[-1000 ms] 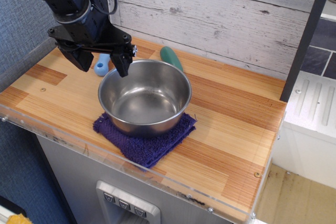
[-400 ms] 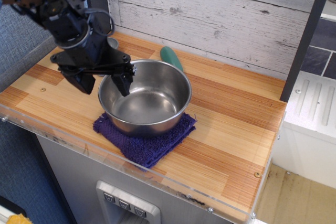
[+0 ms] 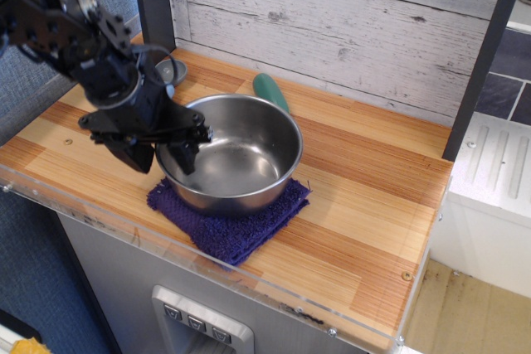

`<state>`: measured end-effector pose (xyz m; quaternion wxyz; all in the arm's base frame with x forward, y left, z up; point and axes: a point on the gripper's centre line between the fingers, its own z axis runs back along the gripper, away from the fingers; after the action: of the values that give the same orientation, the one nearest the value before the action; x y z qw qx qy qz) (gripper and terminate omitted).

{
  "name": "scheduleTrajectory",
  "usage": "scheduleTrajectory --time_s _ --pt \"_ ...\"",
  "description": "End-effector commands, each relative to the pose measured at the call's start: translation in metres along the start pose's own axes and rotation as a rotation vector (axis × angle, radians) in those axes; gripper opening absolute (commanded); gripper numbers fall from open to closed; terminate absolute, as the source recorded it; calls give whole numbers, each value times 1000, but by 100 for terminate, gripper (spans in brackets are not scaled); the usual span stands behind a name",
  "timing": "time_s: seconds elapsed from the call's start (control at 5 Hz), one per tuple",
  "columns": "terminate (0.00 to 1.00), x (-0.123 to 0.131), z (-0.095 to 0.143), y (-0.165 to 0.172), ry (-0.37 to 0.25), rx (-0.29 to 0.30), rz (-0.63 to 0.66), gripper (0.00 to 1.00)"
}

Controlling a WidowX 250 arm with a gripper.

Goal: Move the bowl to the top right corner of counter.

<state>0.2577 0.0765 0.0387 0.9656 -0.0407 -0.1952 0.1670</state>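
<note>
- Leftmost, the black gripper straddles the stainless-steel bowl's left rim, jaws spread, one finger inside (not clamped).
- Bowl sits on a purple cloth, on the wooden counter's left-centre.
- Green handle lies behind the bowl.

Whitewashed plank wall behind, dark post at right, white ribbed surface, blue-grey wall left

glossy steel bowl, fuzzy cloth, seemingly varnished wood counter
</note>
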Motion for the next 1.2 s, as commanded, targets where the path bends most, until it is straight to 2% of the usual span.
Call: scheduleTrajectory --time_s 0.0,0.4,0.6,1.0 --pt "0 5 3 4 -24 15 7 0" --pt "0 3 6 5 -24 9 20 0" --pt "0 9 12 0 -48 -16 21 0" --pt "0 31 26 -37 -100 -63 -18 0"
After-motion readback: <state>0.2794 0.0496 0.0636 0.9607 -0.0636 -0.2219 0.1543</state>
